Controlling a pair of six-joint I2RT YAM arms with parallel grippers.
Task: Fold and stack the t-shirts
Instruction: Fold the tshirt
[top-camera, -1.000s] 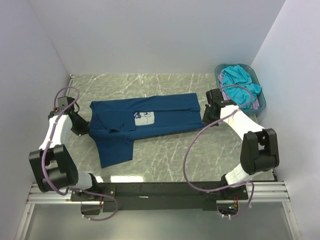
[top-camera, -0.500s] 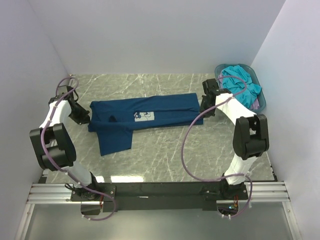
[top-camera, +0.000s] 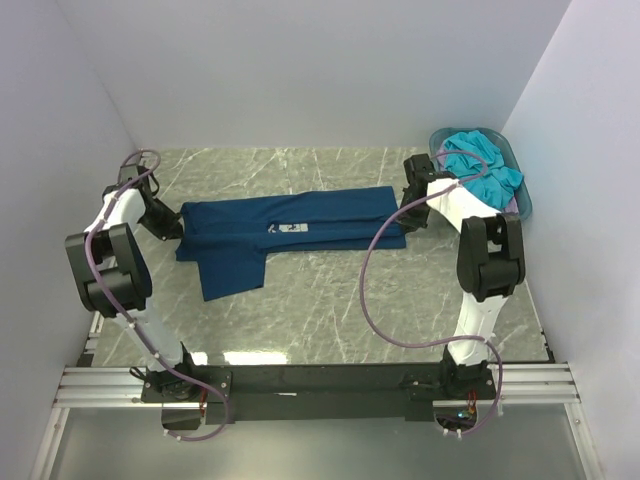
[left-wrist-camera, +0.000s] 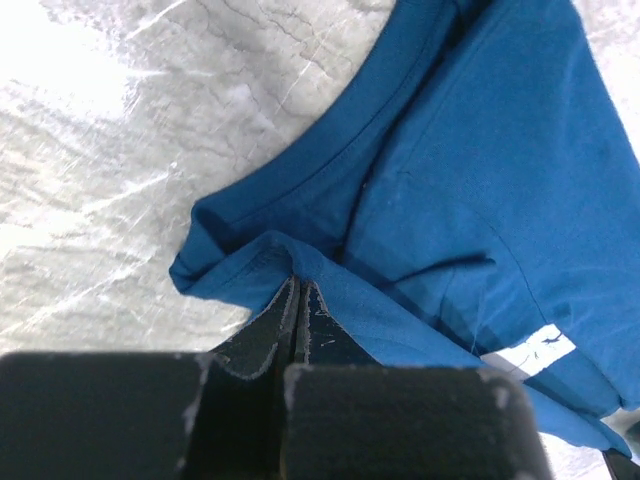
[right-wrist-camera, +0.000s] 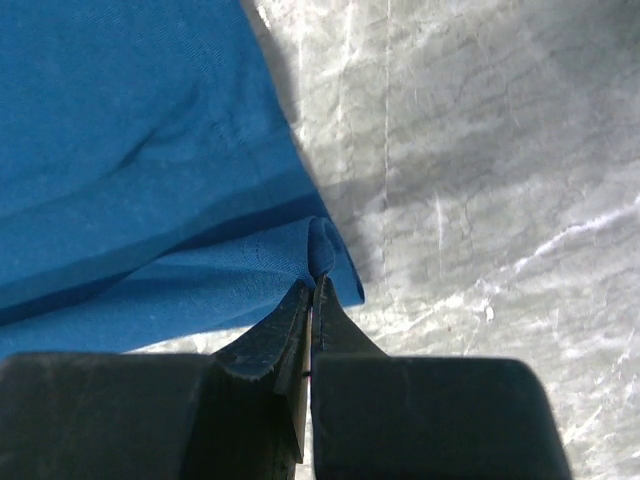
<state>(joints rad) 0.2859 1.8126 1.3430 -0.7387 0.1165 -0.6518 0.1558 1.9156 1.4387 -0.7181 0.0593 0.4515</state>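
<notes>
Your left gripper (left-wrist-camera: 298, 300) is clamped on the navy tee (top-camera: 330, 215) by its collar, and your right gripper (right-wrist-camera: 312, 292) is clamped on the hem corner nearest the basket (top-camera: 436, 148). The tee lies left of the basket, long axis running arm to arm, an end in each grip. Looks like they'll need to move together.

One t-shirt (top-camera: 290, 225) lies stretched left to right across the middle of the table (top-camera: 330, 310), and a flap at its left end reaches toward the near edge. The left pincer (top-camera: 174, 226) is at the shirt's left edge and the right pincer (top-camera: 406, 218) at its right edge, each pinching cloth. The basket (top-camera: 524, 205) stands in the far right corner, just behind the right pincer, with more t-shirts (top-camera: 478, 160) heaped in it.
</notes>
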